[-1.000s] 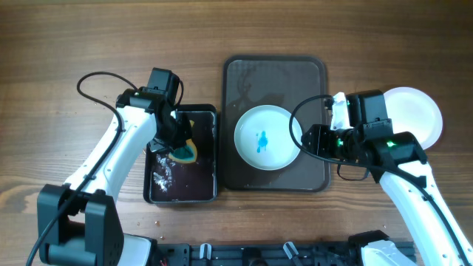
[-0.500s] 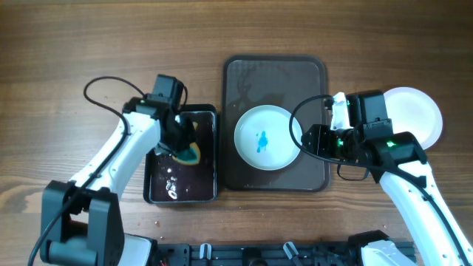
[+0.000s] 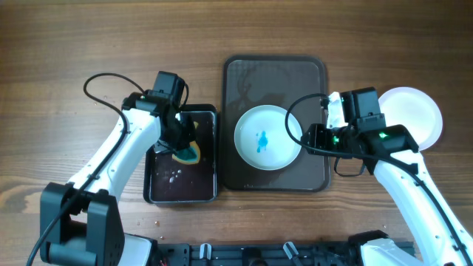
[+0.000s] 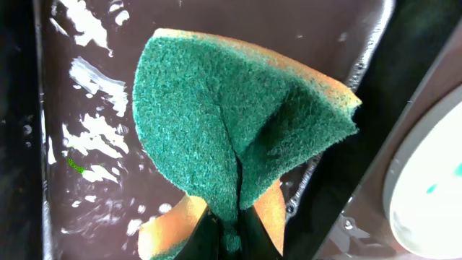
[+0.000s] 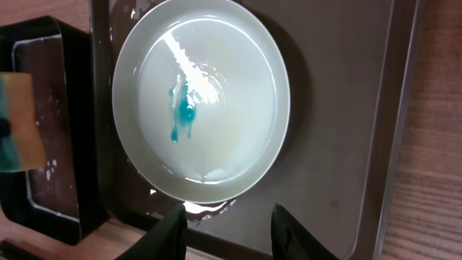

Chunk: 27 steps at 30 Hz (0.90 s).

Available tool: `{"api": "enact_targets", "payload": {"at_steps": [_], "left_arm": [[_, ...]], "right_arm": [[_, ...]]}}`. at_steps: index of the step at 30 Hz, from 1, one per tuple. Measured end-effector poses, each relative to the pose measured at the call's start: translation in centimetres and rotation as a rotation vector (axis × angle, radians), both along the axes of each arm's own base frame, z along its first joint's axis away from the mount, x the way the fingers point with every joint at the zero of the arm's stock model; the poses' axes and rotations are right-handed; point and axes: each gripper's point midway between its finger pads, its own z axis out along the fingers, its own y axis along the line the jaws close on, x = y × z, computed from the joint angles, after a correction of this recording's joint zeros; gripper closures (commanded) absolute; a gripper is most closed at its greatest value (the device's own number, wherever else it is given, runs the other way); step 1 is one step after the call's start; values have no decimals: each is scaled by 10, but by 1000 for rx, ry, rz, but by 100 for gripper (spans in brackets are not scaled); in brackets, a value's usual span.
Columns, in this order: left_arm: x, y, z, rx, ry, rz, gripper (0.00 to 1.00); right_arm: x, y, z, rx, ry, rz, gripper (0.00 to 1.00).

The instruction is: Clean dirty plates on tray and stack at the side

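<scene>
On your wooden table [image 3: 59, 44] sit a grey tray [image 3: 273, 74], a black tray [image 3: 181, 188], a smeared plate [image 3: 267, 137] and a clean plate [image 3: 421, 111]. Your left gripper [image 4: 229, 235] pinches one sponge [image 4: 231, 130]; your right gripper [image 5: 229, 217] stands part-open, empty.

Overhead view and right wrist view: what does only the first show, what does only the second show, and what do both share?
Only overhead: a second white plate on the wooden table at the far right. Only right wrist: the right gripper seen from close, its fingers apart, just short of the smeared plate. Both: that plate with its blue smear on the large tray, and the sponge over the small black tray.
</scene>
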Motion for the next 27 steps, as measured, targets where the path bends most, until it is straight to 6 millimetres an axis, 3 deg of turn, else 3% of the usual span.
{"api": "enact_targets", "payload": {"at_steps": [6, 10, 14, 15, 17, 20, 23, 27], "left_arm": [[17, -4, 33, -10, -46, -18, 96], [38, -14, 56, -45, -126, -27, 96], [51, -42, 65, -124, -198, -78, 96], [54, -54, 68, -150, -223, -101, 96], [57, -73, 71, -184, -251, -135, 96], [60, -102, 70, -226, -284, -182, 96], [56, -127, 57, -244, -260, -222, 96], [47, -153, 29, -256, -193, -268, 96]], "right_arm": [[8, 2, -13, -15, 9, 31, 62], [11, 1, -36, -33, 74, 32, 61], [15, -4, -63, -73, 146, -11, 65], [18, -7, -78, -94, 174, -25, 67], [23, -8, -88, -103, 181, -34, 75], [35, -4, -104, -92, 177, -35, 85], [39, 3, -113, -62, 179, -23, 94], [40, 5, -114, -49, 183, -27, 95]]}}
